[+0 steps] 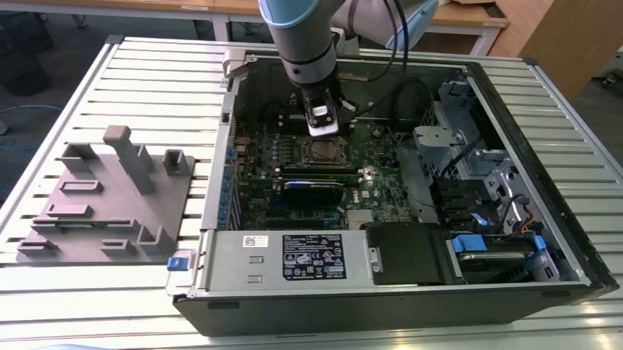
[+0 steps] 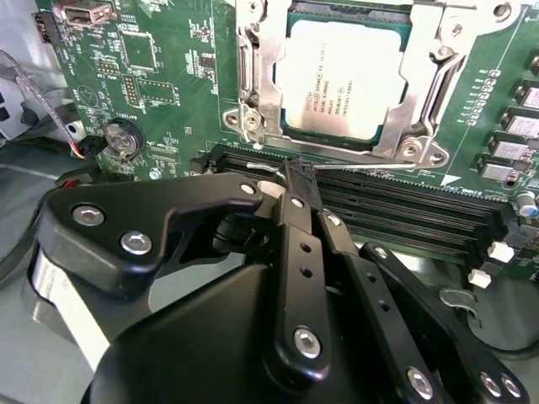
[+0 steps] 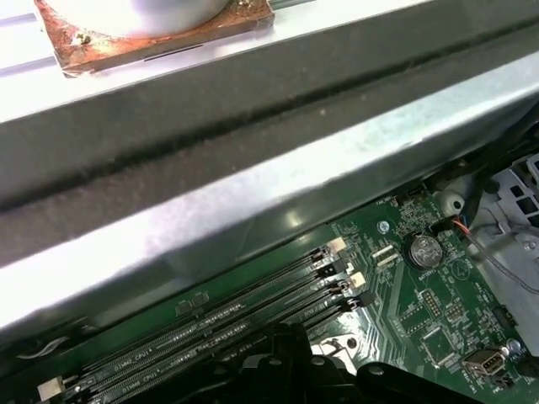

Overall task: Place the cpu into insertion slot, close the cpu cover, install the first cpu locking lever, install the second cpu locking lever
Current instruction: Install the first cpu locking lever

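Inside, one cpu (image 2: 345, 77) under one cpu cover (image 2: 425, 93), one clenched hand (image 2: 299, 172) beside four memory slots (image 2: 404, 215).

From my station, the gripper (image 2: 299, 181) sits low inside the case (image 1: 389, 292), fingers drawn together over the memory slots (image 2: 404, 210), just beside the socket holding the cpu (image 2: 345, 76). Above the cpu the way is open, with the cover (image 2: 421, 93) framing it on all sides. In the exterior view the drive cage (image 1: 438, 146) and cables (image 1: 399, 87) crowd the view's right, and the grey parts tray sits at the view's left.
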